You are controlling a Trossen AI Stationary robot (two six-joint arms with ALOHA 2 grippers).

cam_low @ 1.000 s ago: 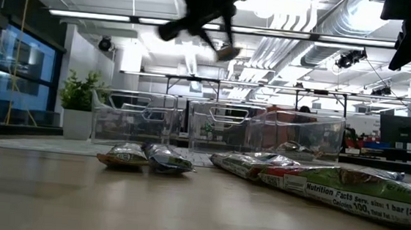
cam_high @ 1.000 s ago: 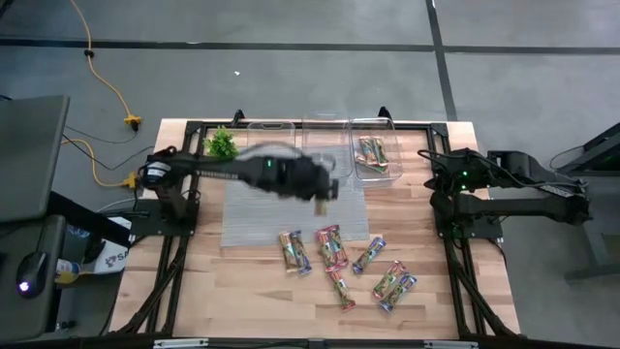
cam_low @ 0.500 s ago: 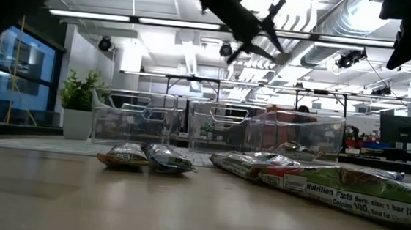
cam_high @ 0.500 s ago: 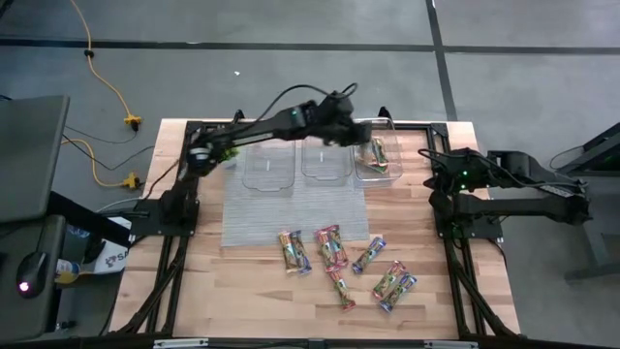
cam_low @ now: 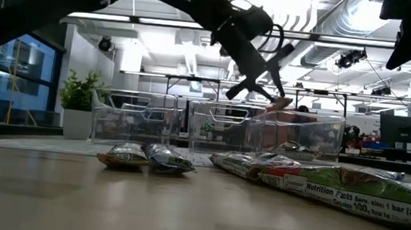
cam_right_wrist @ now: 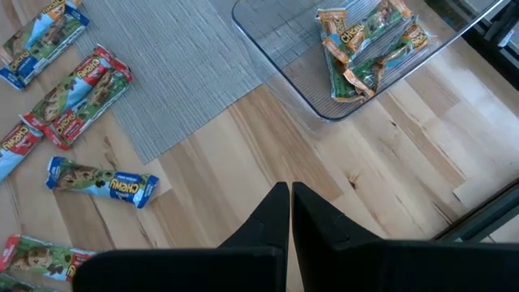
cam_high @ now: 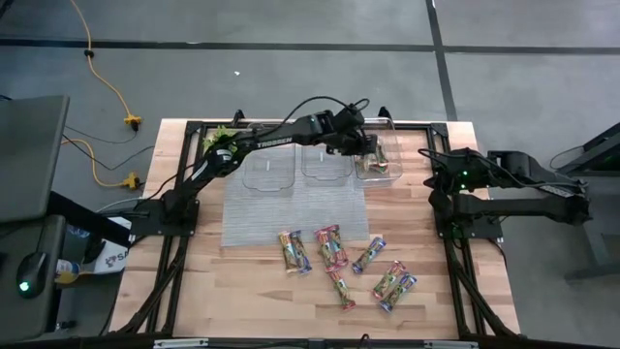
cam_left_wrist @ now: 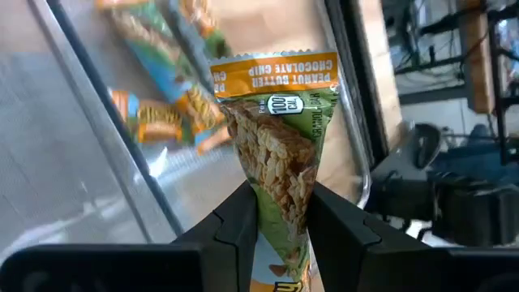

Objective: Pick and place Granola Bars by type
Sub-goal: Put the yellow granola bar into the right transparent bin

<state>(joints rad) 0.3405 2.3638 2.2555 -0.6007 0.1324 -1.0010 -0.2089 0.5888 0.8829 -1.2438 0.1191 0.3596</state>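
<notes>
My left gripper point(cam_left_wrist: 280, 219) is shut on a green-tan granola bar point(cam_left_wrist: 276, 138) and hangs over the right clear tub point(cam_high: 384, 174) at the table's far side. In the low view the left gripper point(cam_low: 265, 90) slants down above that tub. Several green-tan bars point(cam_right_wrist: 365, 45) lie in that tub. Several loose bars, red-pink point(cam_high: 331, 244), blue point(cam_high: 368, 254) and green point(cam_high: 389, 279), lie flat on the near table. My right gripper point(cam_right_wrist: 289, 203) waits shut at the table's right side, touching nothing. My left gripper pinches the bar's wrapper between its two fingers at a narrowed part point(cam_left_wrist: 280, 203) back from the orange-printed end. The fingers point(cam_left_wrist: 239, 227) slant down from the table's left. The bar sticks out past the fingertips, lifted clear, its orange end point(cam_left_wrist: 276, 73) over the tub.
Two more clear tubs point(cam_high: 268, 163) point(cam_high: 325, 160) stand left of the right one, on the far part of a grey mat point(cam_high: 291, 208). A small green plant point(cam_high: 221, 142) sits at the far left corner. Black frame rails point(cam_high: 291, 126) edge the table.
My left gripper has swung from above the grey mat toward the table's far right, over the tubs to the right tub, sinking somewhat and turning as it went. The bar has stayed in its fingers. My right gripper has kept still.
</notes>
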